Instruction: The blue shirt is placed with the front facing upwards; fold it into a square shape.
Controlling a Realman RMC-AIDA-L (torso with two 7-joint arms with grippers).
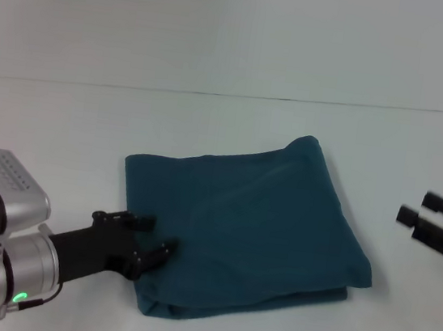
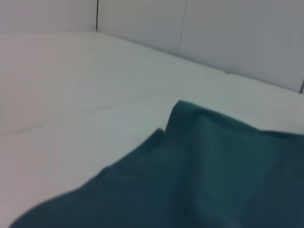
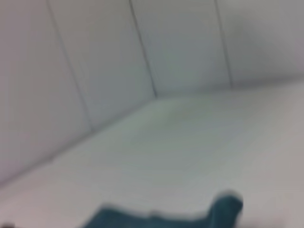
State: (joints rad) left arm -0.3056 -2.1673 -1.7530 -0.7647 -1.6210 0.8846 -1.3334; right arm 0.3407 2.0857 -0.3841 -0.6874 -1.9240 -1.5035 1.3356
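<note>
At near-left edge of cloth: left gripper (image 1: 150, 248), fingers spread slightly, tips touching or just over the folded margin, nothing pinched. Directly ahead and to the right of it: the blue shirt (image 1: 251, 222), already folded into a compact, roughly square packet on the white table (image 1: 62, 136), print hidden, layered edges facing the near side, one far corner slightly raised. Well apart on the far right, clear of the cloth: right gripper (image 1: 421, 215), fingers parted, empty. Nearer arm for any final tidying, judged from this layout: left.
</note>
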